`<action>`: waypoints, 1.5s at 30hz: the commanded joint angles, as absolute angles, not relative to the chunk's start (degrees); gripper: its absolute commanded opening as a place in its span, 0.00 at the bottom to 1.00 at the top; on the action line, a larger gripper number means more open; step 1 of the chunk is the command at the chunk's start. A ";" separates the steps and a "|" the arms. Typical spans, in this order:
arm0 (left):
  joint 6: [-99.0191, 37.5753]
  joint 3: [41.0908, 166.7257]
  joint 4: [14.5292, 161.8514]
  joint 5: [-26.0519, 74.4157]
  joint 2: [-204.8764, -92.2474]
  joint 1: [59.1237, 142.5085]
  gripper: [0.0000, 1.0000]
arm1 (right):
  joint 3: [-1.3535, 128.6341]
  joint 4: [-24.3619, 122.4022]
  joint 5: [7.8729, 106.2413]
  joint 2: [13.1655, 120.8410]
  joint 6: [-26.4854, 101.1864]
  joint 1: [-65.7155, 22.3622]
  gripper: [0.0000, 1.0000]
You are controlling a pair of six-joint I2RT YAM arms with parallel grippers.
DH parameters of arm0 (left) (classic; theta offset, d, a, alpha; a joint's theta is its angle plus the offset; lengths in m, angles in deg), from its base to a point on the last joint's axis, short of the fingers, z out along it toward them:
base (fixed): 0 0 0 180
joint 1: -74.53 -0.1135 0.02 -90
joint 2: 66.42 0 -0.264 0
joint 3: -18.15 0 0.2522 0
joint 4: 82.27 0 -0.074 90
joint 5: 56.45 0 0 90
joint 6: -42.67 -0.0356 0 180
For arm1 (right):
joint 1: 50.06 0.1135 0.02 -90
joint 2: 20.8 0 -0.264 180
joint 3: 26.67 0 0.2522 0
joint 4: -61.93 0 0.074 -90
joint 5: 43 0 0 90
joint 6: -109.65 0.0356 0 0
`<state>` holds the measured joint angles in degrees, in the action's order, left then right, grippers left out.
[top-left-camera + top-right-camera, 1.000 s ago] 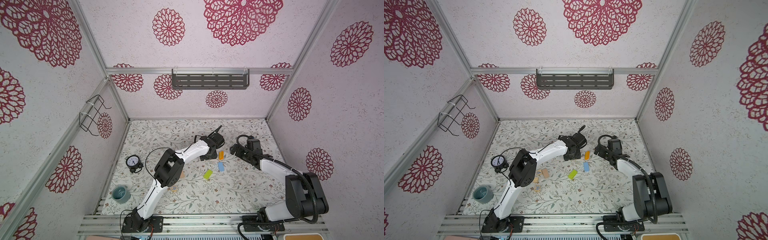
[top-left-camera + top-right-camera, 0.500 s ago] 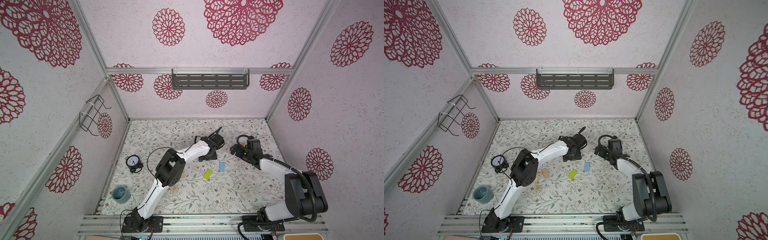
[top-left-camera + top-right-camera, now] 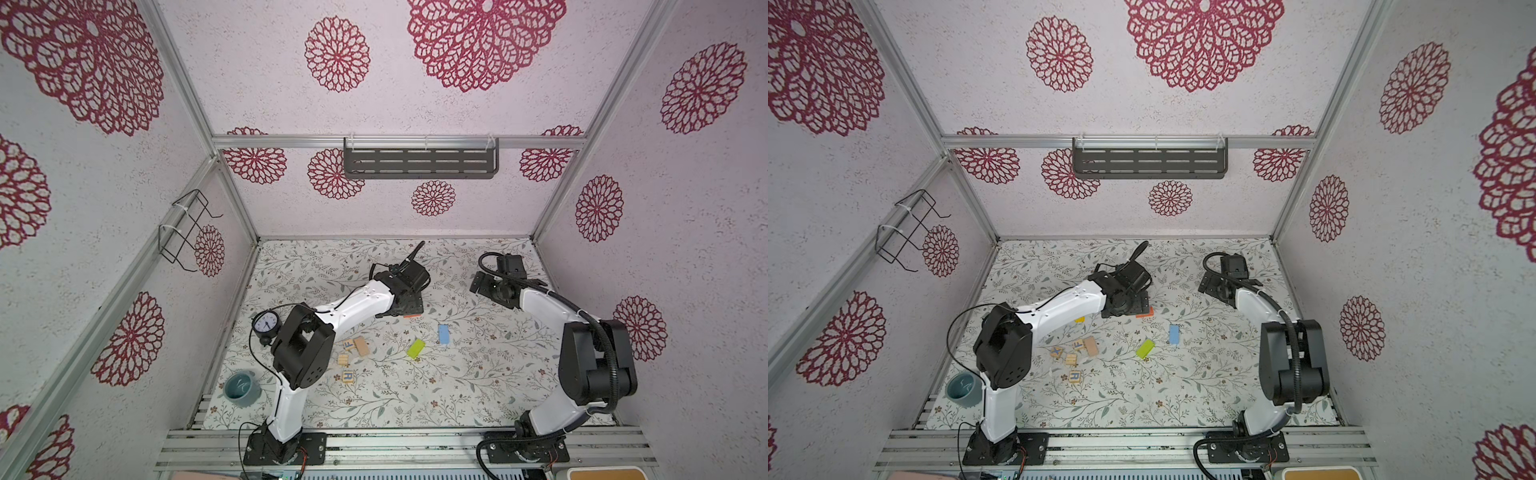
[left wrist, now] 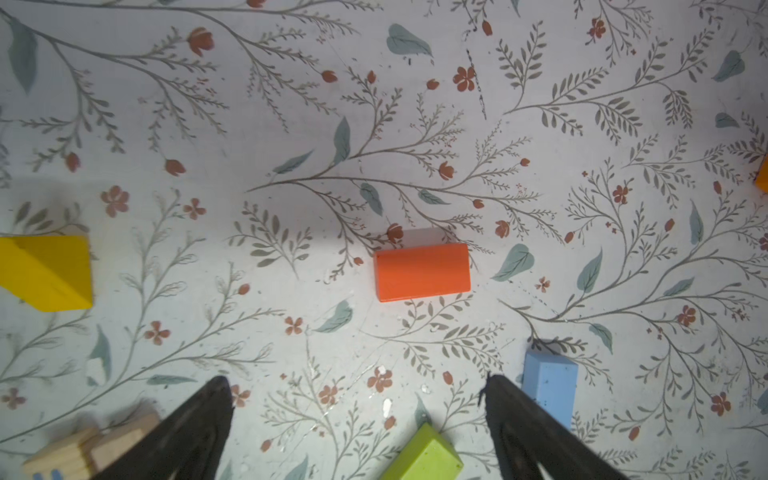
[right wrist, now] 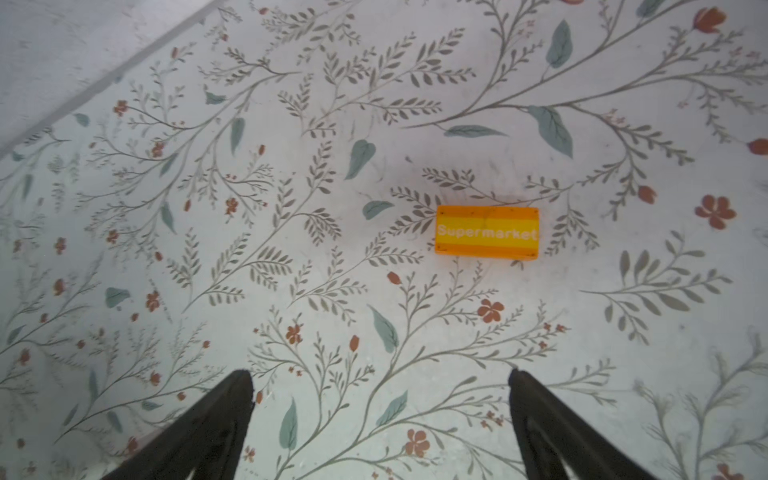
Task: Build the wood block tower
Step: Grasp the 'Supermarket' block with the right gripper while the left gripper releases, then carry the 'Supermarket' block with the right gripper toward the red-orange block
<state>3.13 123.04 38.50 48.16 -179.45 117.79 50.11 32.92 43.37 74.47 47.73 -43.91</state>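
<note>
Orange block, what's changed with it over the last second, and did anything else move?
The orange block went right in both top views and now lies free on the mat; the left claw opened. The right claw moved too; the blue block and green block stayed about where they were.

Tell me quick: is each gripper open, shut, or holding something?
Left gripper: open, holding nothing; the orange block lies loose, untouched.
Right gripper: open, holding nothing.

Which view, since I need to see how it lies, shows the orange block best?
The right wrist view: the orange block lies whole and unobstructed on the mat, beyond the open right gripper. In both top views it is hidden under the right arm. The right wrist view misses it.
</note>
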 commanded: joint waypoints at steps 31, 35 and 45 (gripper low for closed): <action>-0.30 95.54 57.25 43.61 -163.80 109.29 0.97 | 72.31 16.60 41.98 95.77 39.65 -50.06 0.81; -0.22 95.63 57.08 43.54 -164.28 109.30 0.97 | 73.38 16.79 41.49 97.19 39.43 -50.23 0.79; 0.31 96.90 56.30 43.70 -166.17 109.07 0.97 | 74.62 16.62 40.46 99.26 38.50 -50.85 0.68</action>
